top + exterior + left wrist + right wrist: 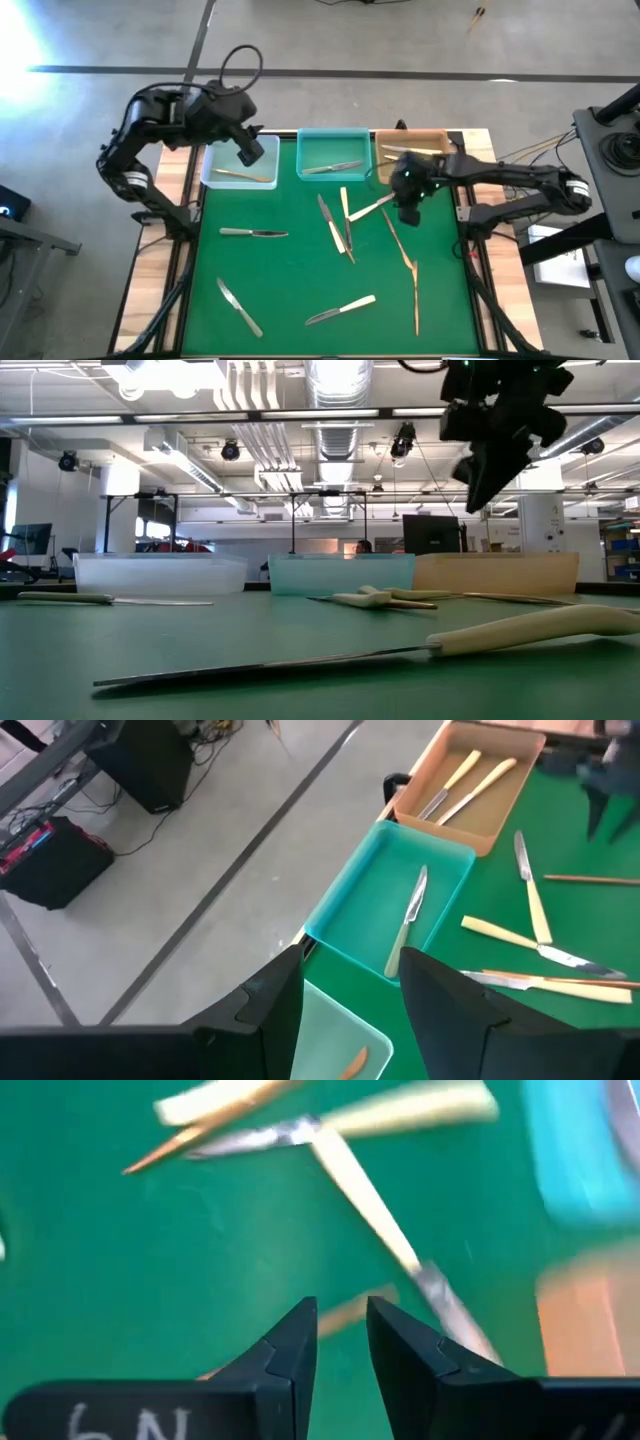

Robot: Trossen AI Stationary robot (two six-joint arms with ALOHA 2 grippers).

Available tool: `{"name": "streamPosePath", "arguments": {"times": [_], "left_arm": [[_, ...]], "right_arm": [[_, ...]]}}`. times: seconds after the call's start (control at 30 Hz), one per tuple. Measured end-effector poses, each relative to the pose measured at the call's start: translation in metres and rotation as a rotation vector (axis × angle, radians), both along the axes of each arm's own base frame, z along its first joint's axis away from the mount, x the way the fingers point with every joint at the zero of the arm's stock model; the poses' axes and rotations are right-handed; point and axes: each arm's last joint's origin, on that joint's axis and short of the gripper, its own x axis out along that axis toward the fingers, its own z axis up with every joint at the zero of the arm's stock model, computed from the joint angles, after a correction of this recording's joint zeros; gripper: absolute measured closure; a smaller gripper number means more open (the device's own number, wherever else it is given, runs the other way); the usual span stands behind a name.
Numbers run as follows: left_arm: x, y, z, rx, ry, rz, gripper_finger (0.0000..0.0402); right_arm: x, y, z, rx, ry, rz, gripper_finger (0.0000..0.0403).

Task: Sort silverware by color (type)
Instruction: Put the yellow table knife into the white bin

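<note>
Three bins [327, 155] behind scattered silverware [334, 232]; right gripper [408, 212] slightly parted, left gripper [247, 152] apart, both empty.

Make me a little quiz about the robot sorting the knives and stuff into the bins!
1. True or false: the teal bin holds a silver knife.
2. Which gripper hangs over the clear bin? A) left B) right
3. What colour is the piece in the clear bin?

Key:
1. True.
2. A: the left gripper is there, empty and open; the right gripper hovers over the green mat by a cream-handled knife, fingers slightly apart.
3. Gold: the gold utensil.
</note>
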Motion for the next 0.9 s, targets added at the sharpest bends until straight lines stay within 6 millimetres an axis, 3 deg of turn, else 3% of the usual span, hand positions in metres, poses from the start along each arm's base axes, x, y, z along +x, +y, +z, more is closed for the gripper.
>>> {"name": "streamPosePath", "arguments": {"times": [0.2, 0.57, 0.9], "left_arm": [[-0.020, -0.004, 0.009, -0.025, -0.065, -0.009, 0.0251], [-0.060, -0.013, 0.024, -0.132, -0.214, -0.049, 0.0251], [-0.080, -0.017, 0.029, -0.167, -0.278, -0.061, 0.0251]], "right_arm": [[0.037, 0.023, -0.013, -0.184, -0.123, 0.385, 0.0312], [0.085, 0.018, -0.036, -0.238, -0.065, 0.420, 0.0307], [0.116, 0.013, -0.065, -0.214, 0.143, 0.547, 0.0307]]}}
